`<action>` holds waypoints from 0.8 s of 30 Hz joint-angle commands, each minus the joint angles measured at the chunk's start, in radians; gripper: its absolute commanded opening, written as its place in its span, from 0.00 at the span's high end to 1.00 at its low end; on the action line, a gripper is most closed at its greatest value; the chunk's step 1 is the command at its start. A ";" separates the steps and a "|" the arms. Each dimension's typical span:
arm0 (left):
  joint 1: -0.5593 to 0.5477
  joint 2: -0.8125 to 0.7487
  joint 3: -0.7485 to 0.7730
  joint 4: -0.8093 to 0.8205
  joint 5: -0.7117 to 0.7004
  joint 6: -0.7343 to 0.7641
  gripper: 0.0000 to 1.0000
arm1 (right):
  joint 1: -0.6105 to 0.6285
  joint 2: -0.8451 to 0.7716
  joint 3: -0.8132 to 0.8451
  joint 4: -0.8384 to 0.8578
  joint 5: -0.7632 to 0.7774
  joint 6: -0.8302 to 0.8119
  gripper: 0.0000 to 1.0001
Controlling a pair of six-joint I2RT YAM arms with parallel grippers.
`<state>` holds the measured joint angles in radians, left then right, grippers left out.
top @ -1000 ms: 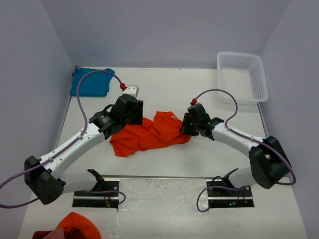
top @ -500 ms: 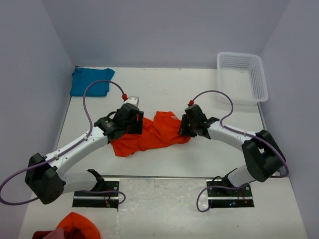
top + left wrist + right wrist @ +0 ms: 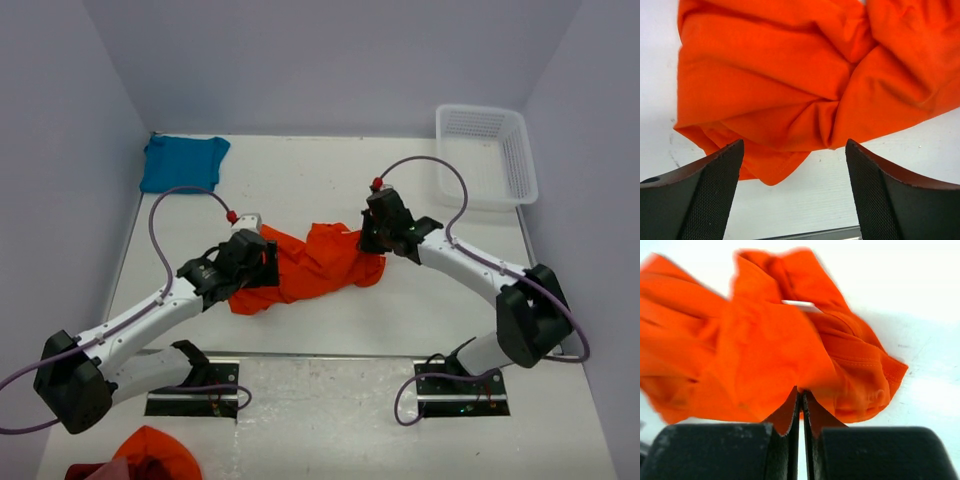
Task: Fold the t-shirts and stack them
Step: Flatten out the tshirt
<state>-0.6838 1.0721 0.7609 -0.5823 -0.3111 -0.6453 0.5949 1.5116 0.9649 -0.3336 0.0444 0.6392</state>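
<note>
Orange t-shirt (image 3: 318, 263) pinched in right end effector (image 3: 801, 399), left end effector (image 3: 794, 152) spread wide

This looks like a robot test lab. A plain white table (image 3: 330, 175) sits inside bare pale walls (image 3: 330, 60) on the left, far and right. A left robot arm (image 3: 140, 312) and a right robot arm (image 3: 470, 268) are bolted to metal plates (image 3: 160, 402) at the near edge, and purple cables (image 3: 152, 225) loop off them.

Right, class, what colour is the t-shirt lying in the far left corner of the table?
Teal-blue. The t-shirt shows best in the top external view.
</note>
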 commanded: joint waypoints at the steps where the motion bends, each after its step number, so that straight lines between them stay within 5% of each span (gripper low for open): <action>1: -0.002 -0.040 -0.112 0.081 0.047 -0.096 0.17 | 0.005 -0.157 0.182 -0.088 0.071 -0.099 1.00; 10: -0.014 0.011 -0.201 0.108 0.003 -0.177 0.34 | -0.018 -0.162 0.455 -0.257 0.083 -0.184 1.00; 24: -0.052 0.178 -0.264 0.409 0.170 -0.163 0.59 | -0.029 -0.151 0.482 -0.274 0.057 -0.184 1.00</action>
<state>-0.7189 1.2278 0.5079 -0.2916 -0.2077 -0.7982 0.5690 1.3727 1.4136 -0.6006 0.0948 0.4709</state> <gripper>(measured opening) 0.417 0.010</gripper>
